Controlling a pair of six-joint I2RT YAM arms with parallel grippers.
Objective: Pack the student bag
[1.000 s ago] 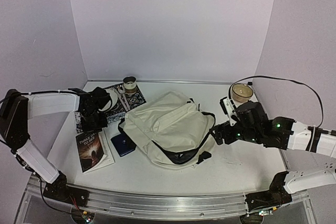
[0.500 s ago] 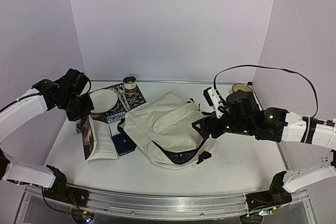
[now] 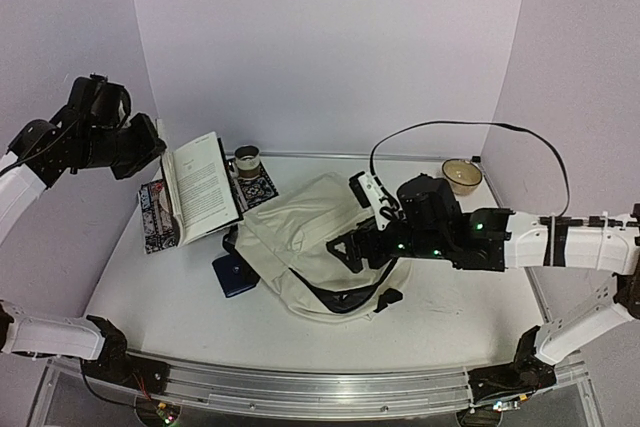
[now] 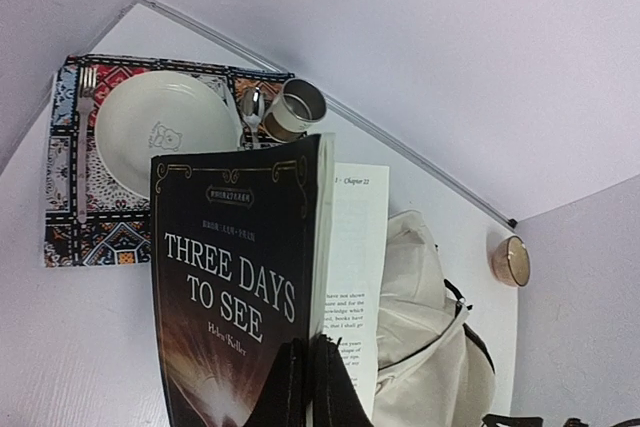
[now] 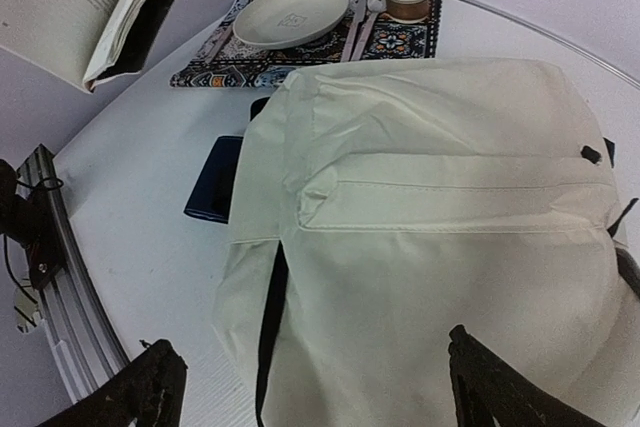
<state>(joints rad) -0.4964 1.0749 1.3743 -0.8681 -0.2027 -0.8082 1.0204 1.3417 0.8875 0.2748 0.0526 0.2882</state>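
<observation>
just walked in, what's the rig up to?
The left gripper holds the book "Three Days to See" in the air by one edge, its pages hanging open, over the left side of the table. The right gripper, fingers wide open, hovers over the cream backpack, which lies on the table. Nothing is going into the bag yet. A dark blue item lies beside it.

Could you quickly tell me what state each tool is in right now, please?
Left tool: closed on the book, held in the air.
Right tool: open, over the student bag.
</observation>
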